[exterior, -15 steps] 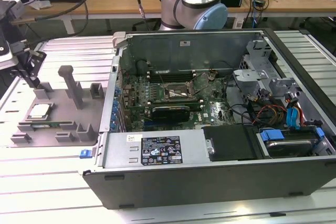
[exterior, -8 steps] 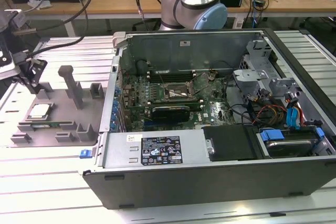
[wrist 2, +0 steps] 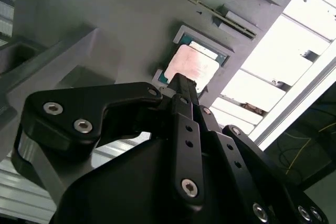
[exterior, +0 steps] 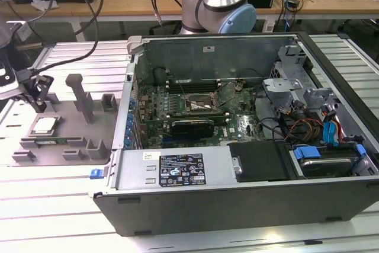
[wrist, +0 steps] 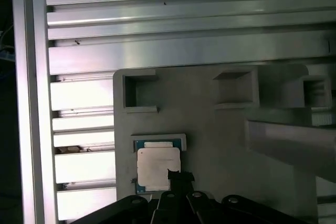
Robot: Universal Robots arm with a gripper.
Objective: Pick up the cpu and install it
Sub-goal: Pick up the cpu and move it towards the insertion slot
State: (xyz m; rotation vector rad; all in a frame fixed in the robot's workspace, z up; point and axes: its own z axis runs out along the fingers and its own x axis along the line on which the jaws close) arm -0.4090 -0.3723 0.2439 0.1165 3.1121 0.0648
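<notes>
Grey tray [exterior: 68,127] on slatted surface [exterior: 47,205], at nine o'clock of the open computer case [exterior: 237,205] in the exterior view. Contents: cpu [wrist: 157,167], flat in a square recess. Tool [wrist: 179,176]: tips closed together, empty, at the cpu's edge. Case contents: circuit board [exterior: 154,108].

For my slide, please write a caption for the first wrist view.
Pincer close over the cpu, seated in a recess of the grey tray.

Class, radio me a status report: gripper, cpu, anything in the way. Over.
Gripper poised right over cpu. Cpu flat in its grey tray pocket, outside the computer case. Nothing lying on it.
</notes>
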